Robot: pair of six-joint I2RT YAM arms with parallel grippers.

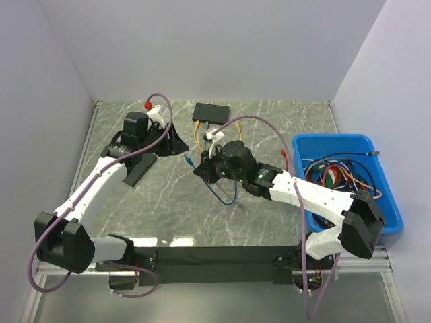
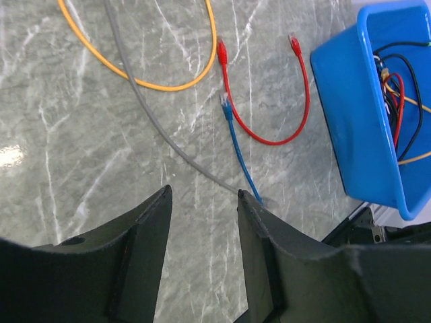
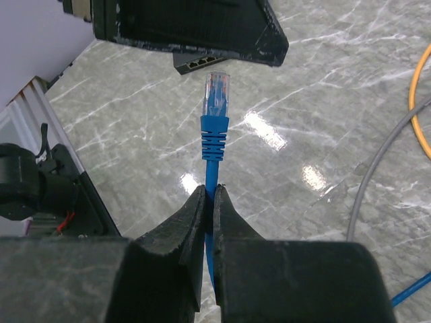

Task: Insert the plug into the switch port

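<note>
Near the middle of the marble table point(image 1: 269, 128), the right gripper point(image 3: 210, 195) has its fingers pressed together on a blue Ethernet cable point(image 3: 214, 161), pinching it just below the ribbed boot. The clear plug point(image 3: 217, 91) stands out past the fingertips, clear of the table. It points toward the black network switch point(image 1: 211, 112), which lies at the left side and well apart from the plug. The switch's row of ports shows in the right wrist view. At the far left, the left gripper point(image 2: 202, 198) hangs over the table with its fingers spread and nothing between them. Below it lie a yellow cable point(image 2: 161, 86), a gray cable point(image 2: 155, 124) and a red cable point(image 2: 269, 140). A blue bin point(image 1: 330, 138) of tangled cables sits at the right edge.
</note>
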